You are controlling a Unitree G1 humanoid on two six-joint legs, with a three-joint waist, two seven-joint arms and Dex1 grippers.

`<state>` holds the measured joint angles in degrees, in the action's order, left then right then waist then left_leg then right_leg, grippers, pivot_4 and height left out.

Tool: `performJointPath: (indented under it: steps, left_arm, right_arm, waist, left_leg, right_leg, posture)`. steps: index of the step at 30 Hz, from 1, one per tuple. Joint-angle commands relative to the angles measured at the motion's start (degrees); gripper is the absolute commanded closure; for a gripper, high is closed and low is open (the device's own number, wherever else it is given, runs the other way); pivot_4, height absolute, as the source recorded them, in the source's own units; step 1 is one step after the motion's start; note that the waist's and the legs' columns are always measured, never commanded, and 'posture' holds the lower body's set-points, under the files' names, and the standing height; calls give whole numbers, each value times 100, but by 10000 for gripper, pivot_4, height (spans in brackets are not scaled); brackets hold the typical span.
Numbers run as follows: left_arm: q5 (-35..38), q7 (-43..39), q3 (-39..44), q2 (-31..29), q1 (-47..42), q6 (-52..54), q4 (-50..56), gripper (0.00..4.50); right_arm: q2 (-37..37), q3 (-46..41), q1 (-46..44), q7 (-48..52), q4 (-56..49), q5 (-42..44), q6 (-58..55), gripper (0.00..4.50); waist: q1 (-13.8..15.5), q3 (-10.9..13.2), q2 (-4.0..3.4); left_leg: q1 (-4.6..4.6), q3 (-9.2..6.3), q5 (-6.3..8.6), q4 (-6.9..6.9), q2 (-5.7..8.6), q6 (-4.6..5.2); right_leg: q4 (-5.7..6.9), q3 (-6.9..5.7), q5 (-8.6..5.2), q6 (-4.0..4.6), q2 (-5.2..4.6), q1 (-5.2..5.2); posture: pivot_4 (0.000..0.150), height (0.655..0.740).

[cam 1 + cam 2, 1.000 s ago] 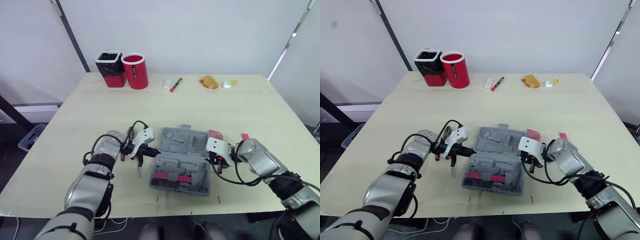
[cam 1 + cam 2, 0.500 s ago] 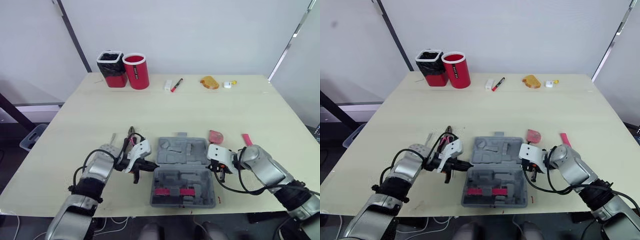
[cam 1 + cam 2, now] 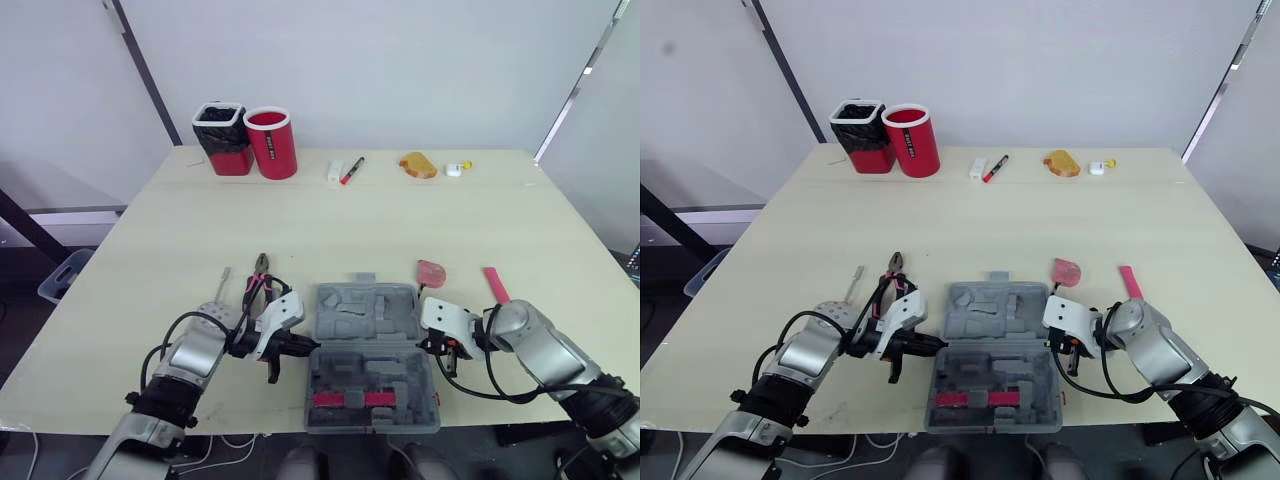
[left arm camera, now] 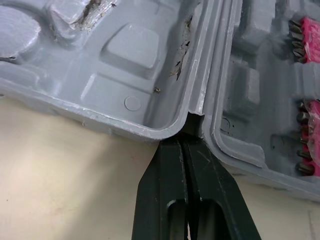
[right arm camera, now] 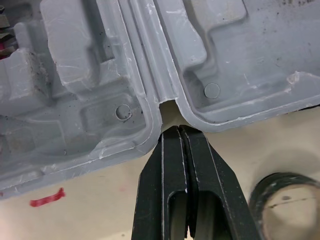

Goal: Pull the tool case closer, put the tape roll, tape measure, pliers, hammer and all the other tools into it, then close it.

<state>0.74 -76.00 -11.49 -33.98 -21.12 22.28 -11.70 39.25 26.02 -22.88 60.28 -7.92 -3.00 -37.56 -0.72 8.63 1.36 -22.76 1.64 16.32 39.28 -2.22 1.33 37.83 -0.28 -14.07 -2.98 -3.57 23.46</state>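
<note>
The grey tool case [image 3: 352,322] lies open near the table's front edge, with red bit strips [image 3: 345,399] in its near half. My left gripper [image 3: 303,346] is shut, its tips pressed into the hinge notch on the case's left side [image 4: 186,131]. My right gripper [image 3: 433,346] is shut too, tips in the hinge notch on the right side [image 5: 174,129]. A black tape roll [image 5: 283,201] lies beside the right fingers. Red-handled pliers [image 3: 259,276] and a thin metal tool [image 3: 222,283] lie behind my left arm. A red tape measure [image 3: 432,271] and a red flat tool [image 3: 495,283] lie behind my right arm.
At the back left stand a black-lined bin [image 3: 222,137] and a red cup [image 3: 271,142]. Along the back edge lie a marker [image 3: 351,168], a small white block [image 3: 334,169], an orange object [image 3: 418,164] and a small white-and-yellow object [image 3: 457,168].
Both grippers, tips in the hinge notches, have dragged the case toward the front edge and squared it up. The pliers and thin metal tool now lie uncovered behind my left arm.
</note>
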Motion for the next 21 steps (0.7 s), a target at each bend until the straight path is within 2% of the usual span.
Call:
performJointPath:
  steps: [1, 21]
  left_arm:
    - [268, -69, -139, -23, 121, 62, 430, 44203]
    - [359, 104, -386, 32, 30, 82, 477, 44203]
  right_arm:
    - [17, -128, 22, 36, -342, 155, 25, 45000]
    - [291, -337, 283, -32, -532, 295, -108, 45000]
  waist:
    - [5, 0, -1]
    - [31, 0, 0]
  left_leg:
    - [0, 0, 0, 0, 0, 0]
    - [0, 0, 0, 3, 1, 0]
  right_leg:
    - [0, 0, 0, 0, 0, 0]
    - [0, 0, 0, 0, 0, -1]
  posture:
    - [1500, 7400]
    - [1500, 7400]
